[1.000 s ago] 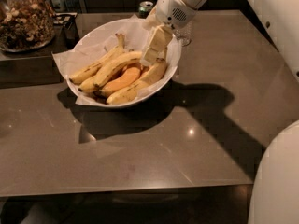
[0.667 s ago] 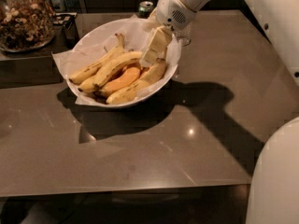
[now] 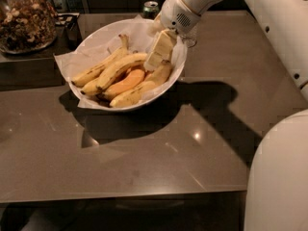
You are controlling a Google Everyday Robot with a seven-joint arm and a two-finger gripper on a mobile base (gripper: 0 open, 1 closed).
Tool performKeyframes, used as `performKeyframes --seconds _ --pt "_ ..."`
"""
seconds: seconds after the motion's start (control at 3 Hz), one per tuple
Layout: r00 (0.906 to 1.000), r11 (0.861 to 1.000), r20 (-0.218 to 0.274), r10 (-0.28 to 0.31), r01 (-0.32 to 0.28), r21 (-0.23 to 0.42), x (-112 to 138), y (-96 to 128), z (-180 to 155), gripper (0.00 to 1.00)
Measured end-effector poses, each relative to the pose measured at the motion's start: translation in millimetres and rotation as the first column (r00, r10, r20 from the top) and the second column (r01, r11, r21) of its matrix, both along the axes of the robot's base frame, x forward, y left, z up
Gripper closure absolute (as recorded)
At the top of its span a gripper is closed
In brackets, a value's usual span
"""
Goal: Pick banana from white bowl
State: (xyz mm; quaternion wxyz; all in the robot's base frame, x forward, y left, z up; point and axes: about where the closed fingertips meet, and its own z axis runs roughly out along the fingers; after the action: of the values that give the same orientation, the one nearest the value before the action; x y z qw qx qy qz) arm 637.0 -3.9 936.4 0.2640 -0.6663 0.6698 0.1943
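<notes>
Low, claw (image 3: 155, 61) inside white bowl (image 3: 176, 78), covering banana (image 3: 115, 71) end.

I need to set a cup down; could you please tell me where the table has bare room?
The table is bare in front of the white bowl and to its right. Crowded: the gripper at the bowl's right rim among bananas, the nut jar and can behind.

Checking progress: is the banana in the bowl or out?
In: the banana lies inside the white bowl; the gripper is down beside it.
</notes>
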Motion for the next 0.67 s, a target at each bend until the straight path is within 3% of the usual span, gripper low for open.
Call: performKeyframes --seconds 0.33,0.67 --pt "1.0000 1.000 0.000 0.000 0.000 0.000 0.0 0.0 0.0 0.00" --pt "1.0000 1.000 0.000 0.000 0.000 0.000 0.0 0.1 -0.1 0.00"
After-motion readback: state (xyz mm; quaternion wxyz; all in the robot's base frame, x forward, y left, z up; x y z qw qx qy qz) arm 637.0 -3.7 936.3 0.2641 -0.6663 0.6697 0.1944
